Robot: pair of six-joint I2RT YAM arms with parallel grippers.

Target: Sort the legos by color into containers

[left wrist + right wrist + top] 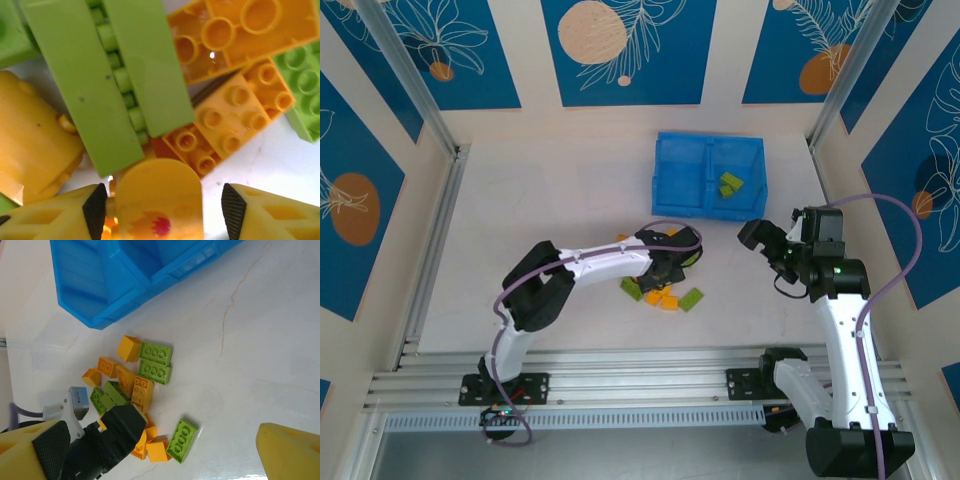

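**A:** Left arm, quick?

**B:** Base on the near rail, elbow bent, white forearm w/ purple cable stretched fwd-right and low. Left pincer (162,215) is down in the legos (663,292). Jaws apart, straddling a smooth rounded orange-yellow brick (159,192). Left black pad (95,210) is almost on it, and there's a gap at the right pad, so it isn't clamped.

**A:** What's round it?

**B:** All glossy plastic. Two long lime bricks lie on their sides, smooth faces up, w/ a row of studs between them. They're tilted over studded orange-yellow bricks (230,117). A studded lime one (305,90) sits at the right edge, and a smooth yellow chunk (35,145) is on the left.

**A:** Right arm?

**B:** Rises from its base, wrist bent over toward the heap. Right pincer (770,238) hangs above the white table (550,190), right of the heap and apart from it. Yellow fingers spread wide, nothing held.

**A:** Heap itself?

**B:** Loose cluster, lime and orange-yellow mixed, lying on the table between the arms and the tray. Near the tray's front wall, not touching.

**A:** Far end?

**B:** Bright blue tray (680,165), ribbed walls, two rectangular compartments side by side. A few lime bricks (730,185) lie in the right one.
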